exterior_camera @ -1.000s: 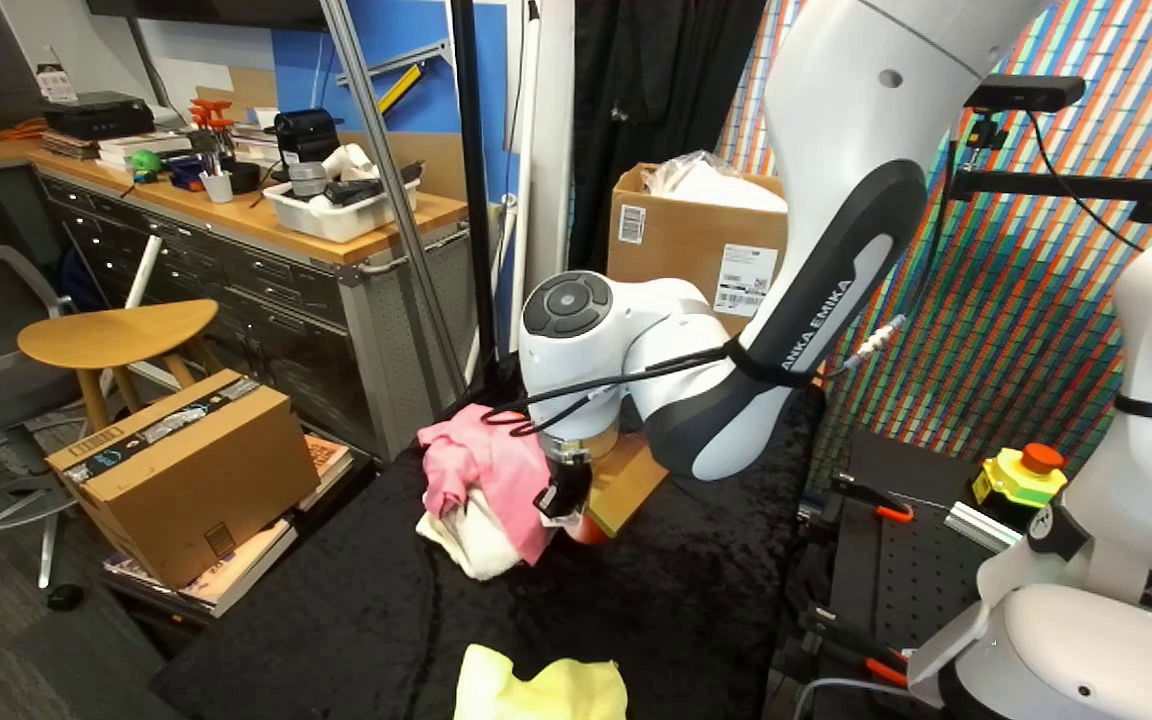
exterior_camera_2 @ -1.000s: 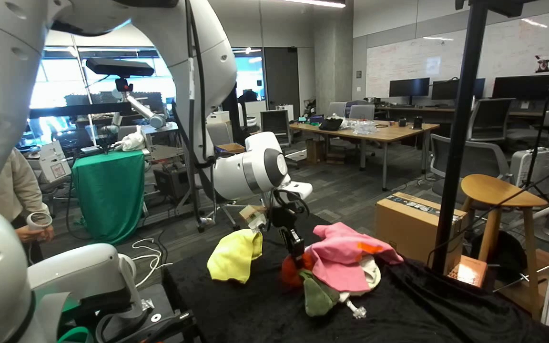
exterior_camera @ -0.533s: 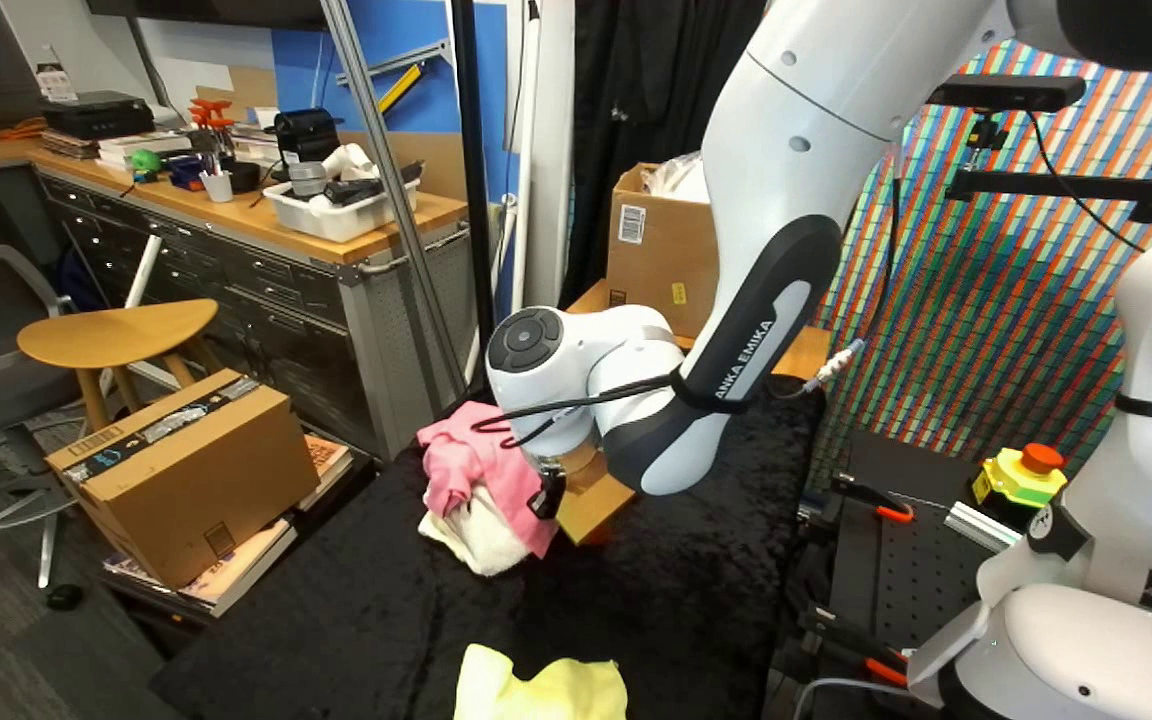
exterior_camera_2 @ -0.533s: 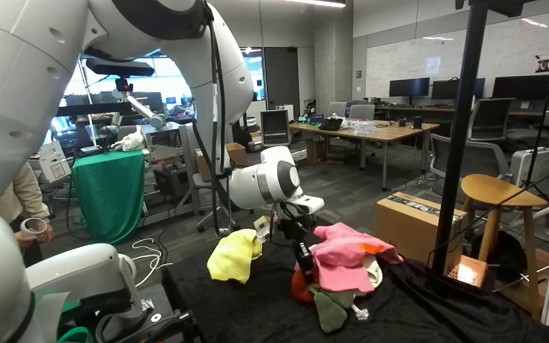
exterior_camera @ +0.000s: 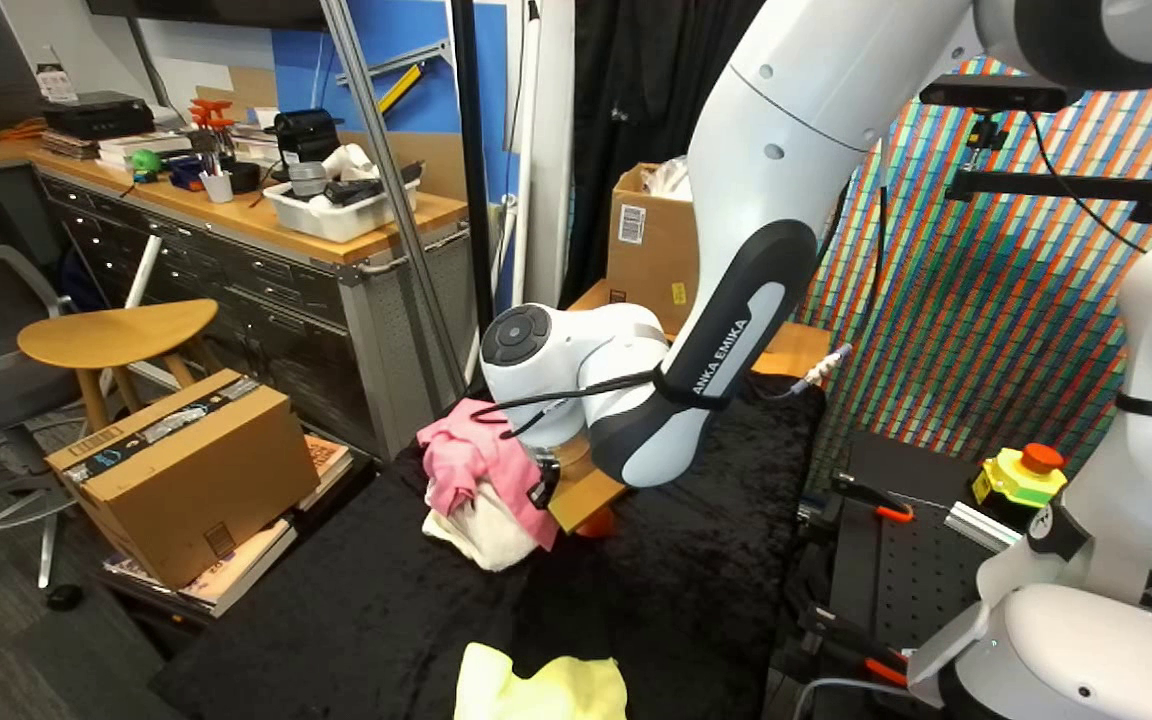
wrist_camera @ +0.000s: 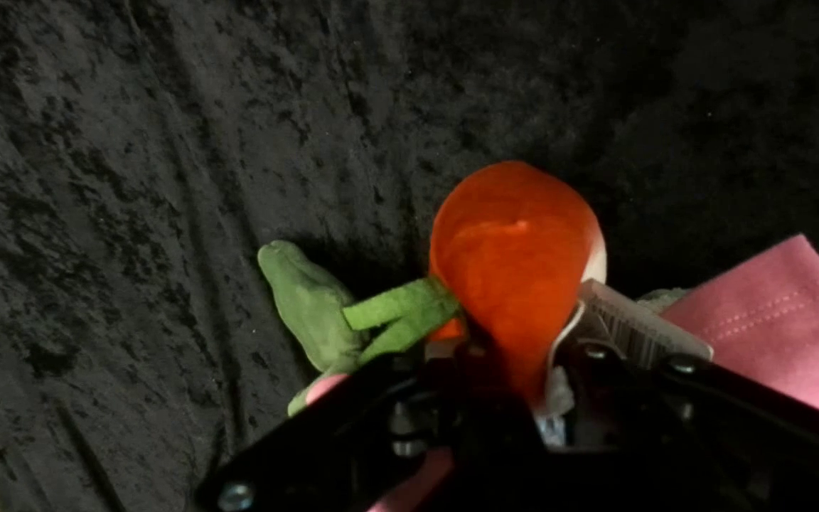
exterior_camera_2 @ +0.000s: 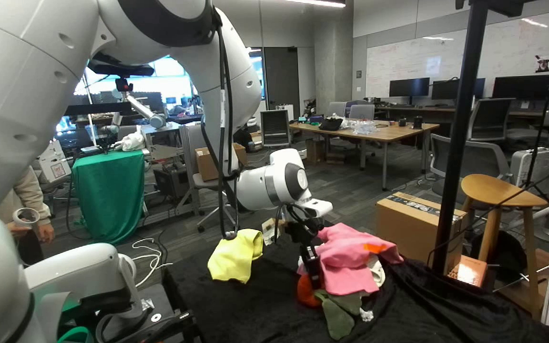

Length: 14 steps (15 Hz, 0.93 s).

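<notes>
One pink cloth (wrist_camera: 772, 327) is lying at four o'clock from the orange plush toy (wrist_camera: 516, 242), wrist view, possibly risking a snag. At six o'clock, the gripper (exterior_camera_2: 316, 282) is pinching the toy's tapering end, jaws nearly together; a shallow grip could be inviting slippage. Shadow is obscuring contact; the barcode tag (wrist_camera: 637, 323) is sitting partly covered.

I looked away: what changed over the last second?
In an exterior view, the gripper moved lower and toward the pink cloth, and the orange plush toy shifted along with it; the cloth was nudged slightly. Whether any hold was taken or let go is unclear. The yellow cloth and the stool stayed put.
</notes>
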### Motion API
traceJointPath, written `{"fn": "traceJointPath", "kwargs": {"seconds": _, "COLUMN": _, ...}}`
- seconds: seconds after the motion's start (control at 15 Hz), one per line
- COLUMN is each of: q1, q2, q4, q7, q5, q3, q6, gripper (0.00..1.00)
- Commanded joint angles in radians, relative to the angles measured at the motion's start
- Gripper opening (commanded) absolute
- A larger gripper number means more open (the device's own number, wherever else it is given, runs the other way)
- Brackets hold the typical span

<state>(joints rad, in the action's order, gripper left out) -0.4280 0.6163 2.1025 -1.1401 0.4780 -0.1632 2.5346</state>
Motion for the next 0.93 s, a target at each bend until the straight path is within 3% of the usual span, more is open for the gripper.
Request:
{"fn": "traceJointPath", "kwargs": {"seconds": 0.0, "q1": 0.013, "q2": -0.036, "q4": 0.02, "q7": 0.025, "q5": -0.002, "q3": 0.013, "q6": -0.014, "gripper": 0.5}}
{"fn": "traceJointPath", "kwargs": {"seconds": 0.47, "q1": 0.007, "q2": -0.233, "q4": 0.178, "q7": 0.115, "q5": 0.034, "q3": 0.059, "q6": -0.071, "gripper": 1.0}}
{"fn": "traceJointPath", "kwargs": {"seconds": 0.87, "q1": 0.034, "q2": -0.391, "q4": 0.286, "q7": 0.164, "q5": 0.124, "q3": 0.135, "q6": -0.07, "gripper": 1.0}}
